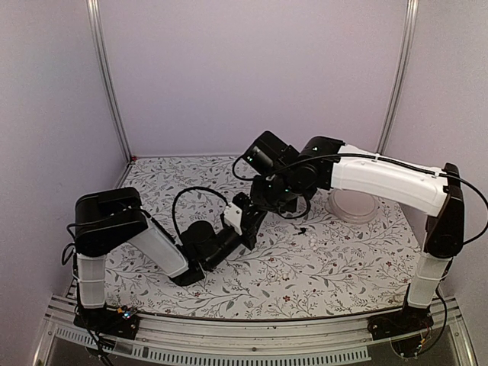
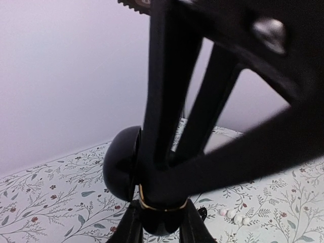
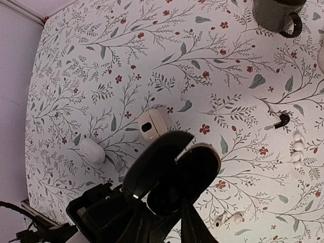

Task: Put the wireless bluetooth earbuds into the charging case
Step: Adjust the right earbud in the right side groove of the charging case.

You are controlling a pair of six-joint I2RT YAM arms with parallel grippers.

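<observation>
the left gripper (image 2: 160, 229) is squeezed tight on the black charging case (image 3: 174, 174). it holds the case up off the worktop (image 3: 101, 55) with the lid open. the right gripper (image 1: 268, 200) reaches down from above, and its tips are right at the open mouth of the case. its two fingers (image 2: 164, 91) come close to each other down there. i cannot tell if they are apart or together, or if a bud is pinched between them. the inside of the case is hidden too.

one black earbud (image 3: 280, 120) lies on the worktop, well apart from the black charging case. some small white ear tips (image 3: 296, 147) lie near it. a white charging case (image 3: 152, 125) sits closed on the worktop under the two arms. a white earbud (image 3: 229, 218) lies off by itself.

here is what could go wrong, i think. the two grippers are very close, so one hard push could twist the case in its grip or knock it loose. if a bud is let go while it is crooked, it could miss its hole and drop to the worktop. the lid could get bumped shut. the white earbud could also get picked by mistake, and it likely belongs in the white charging case.
</observation>
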